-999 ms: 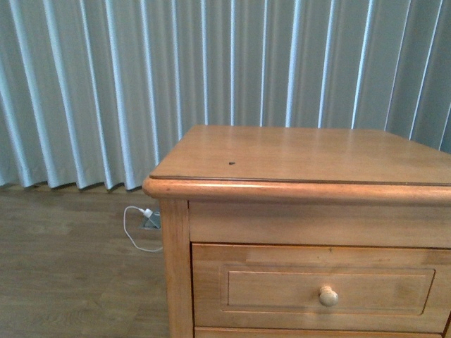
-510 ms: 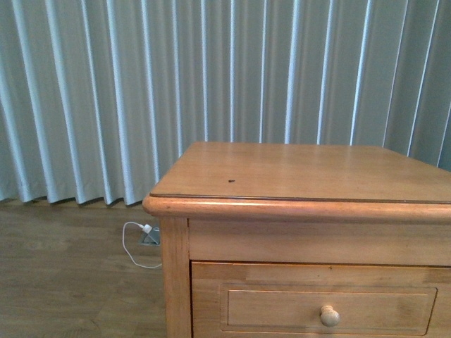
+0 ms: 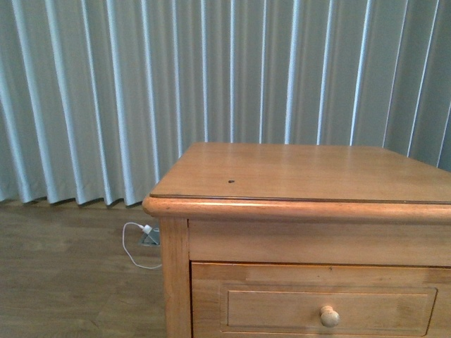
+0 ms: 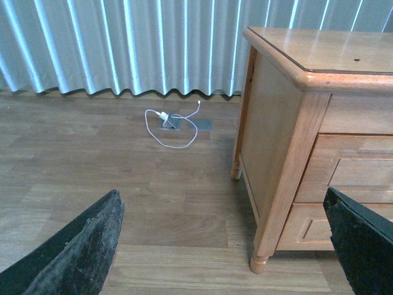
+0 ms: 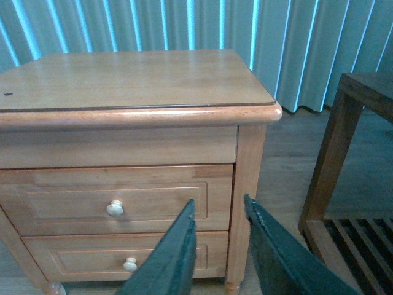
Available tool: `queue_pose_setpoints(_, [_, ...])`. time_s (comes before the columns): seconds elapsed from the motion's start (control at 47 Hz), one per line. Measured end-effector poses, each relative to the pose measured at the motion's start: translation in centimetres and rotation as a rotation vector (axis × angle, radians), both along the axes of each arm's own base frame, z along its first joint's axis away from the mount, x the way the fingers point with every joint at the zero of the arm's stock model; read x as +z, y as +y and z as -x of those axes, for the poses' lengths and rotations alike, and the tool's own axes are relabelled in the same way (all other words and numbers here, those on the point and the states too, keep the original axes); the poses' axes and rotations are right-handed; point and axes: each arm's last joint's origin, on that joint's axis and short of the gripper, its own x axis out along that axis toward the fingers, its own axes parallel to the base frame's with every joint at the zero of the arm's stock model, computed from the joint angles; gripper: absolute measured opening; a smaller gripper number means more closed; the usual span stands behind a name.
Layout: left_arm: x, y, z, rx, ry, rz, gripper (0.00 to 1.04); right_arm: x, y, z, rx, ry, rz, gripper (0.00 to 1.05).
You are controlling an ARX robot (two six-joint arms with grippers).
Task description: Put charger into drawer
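Observation:
The charger lies on the floor by a floor socket. The drawer [image 3: 282, 310] is the top one of a light wooden nightstand, closed, with a round knob [image 3: 328, 316]. It also shows in the right wrist view [image 5: 67, 200] with its knob [image 5: 114, 208], above a second closed drawer [image 5: 73, 258]. My right gripper [image 5: 218, 206] is partly open and empty, hanging in the air in front of the nightstand's right front leg. My left gripper [image 4: 221, 246] is open and empty, above the floor off the nightstand's left side. Neither arm shows in the front view.
The nightstand top [image 3: 296, 169] is bare except for a small dark spot [image 3: 231, 181]. The charger, a thin white cable with a white plug [image 4: 164, 117], lies on the wood floor by a floor socket. Grey curtains [image 3: 141, 84] hang behind. A dark wooden rack [image 5: 350, 153] stands right of the nightstand.
The front view has shifted: the nightstand and the floor cable sit lower in the picture than one second ago. Over the last half second nothing has moved.

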Motion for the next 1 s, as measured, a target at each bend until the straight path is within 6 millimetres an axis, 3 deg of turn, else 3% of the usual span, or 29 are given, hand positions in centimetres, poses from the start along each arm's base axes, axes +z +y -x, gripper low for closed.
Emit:
queue_pose_setpoints(0.149, [0.0,0.0,0.0,0.0,0.0,0.0,0.99,-0.6,1.1,0.3,0.004,-0.005,0.004,0.01])
queue_pose_setpoints(0.659, [0.0,0.0,0.0,-0.001,0.0,0.0,0.99,-2.8,1.2,1.9,0.008,-0.007,0.006,0.01])
queue_pose_setpoints(0.999, [0.0,0.0,0.0,-0.001,-0.001,0.0,0.99,-2.8,1.2,1.9,0.008,-0.009,0.006,0.01])
